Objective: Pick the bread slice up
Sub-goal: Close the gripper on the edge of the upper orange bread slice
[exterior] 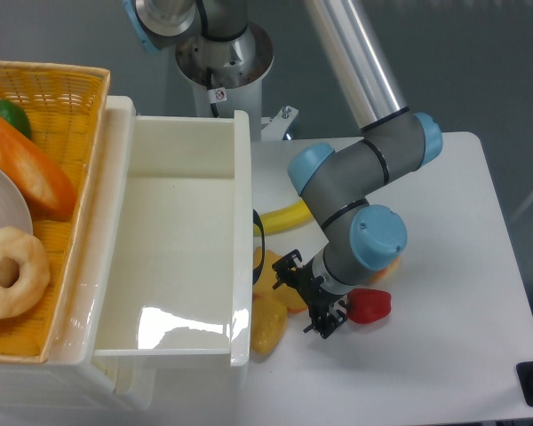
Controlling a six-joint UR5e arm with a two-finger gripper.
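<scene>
The bread slice, a flat yellow-tan piece with an orange crust edge, lies on the white table just right of the white bin's front corner. My gripper is low over the table at the slice's right end. Its black fingers are spread apart, one at the upper left and one at the lower right. The slice's right edge lies between them, partly hidden. I cannot tell if the fingers touch it. The gripper looks open.
A lumpy yellow piece lies just below the slice. A red pepper sits right of the gripper. An orange piece peeks from behind the wrist. A banana lies above. The white bin and a wicker basket stand to the left.
</scene>
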